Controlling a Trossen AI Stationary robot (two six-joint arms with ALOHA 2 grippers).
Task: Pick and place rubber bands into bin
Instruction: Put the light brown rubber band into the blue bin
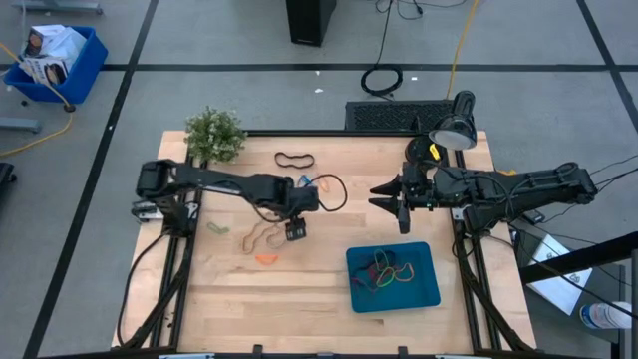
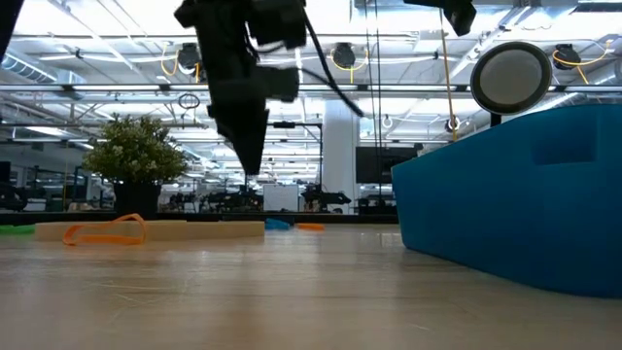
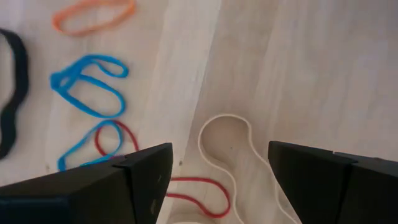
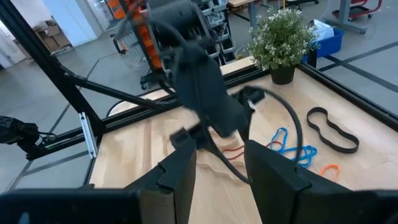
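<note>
- Pale wood table (image 1: 209,299) with a dark frame along its edges; the near-left part lies bare, giving open room there.
- Teal bin (image 1: 429,289) sits near the front right edge, holding a tangle of bands (image 1: 391,271) in red, green, blue and yellow.
- Plant (image 1: 214,135) stands at the back left corner; a lamp (image 1: 454,128) leans over the back right corner.
- Left gripper (image 1: 295,231) hangs over the table's middle, jaws spread wide and holding nothing.
- Directly under it, between its fingers (image 3: 143,180), lies a tan band (image 3: 227,134); a red band (image 3: 199,196) lies just beside, partly under one finger.
- Blue bands (image 3: 87,87) and an orange band (image 3: 93,14) lie farther out, apart from the fingers; a black band (image 1: 294,159) lies toward the back edge.
- On the bare wood left of the gripper lie a green band (image 1: 217,229) and, nearer the front, another orange band (image 1: 265,259).
- Right gripper (image 1: 401,211) waits above the table behind the bin, jaws partly apart and empty, well clear of the loose bands.
</note>
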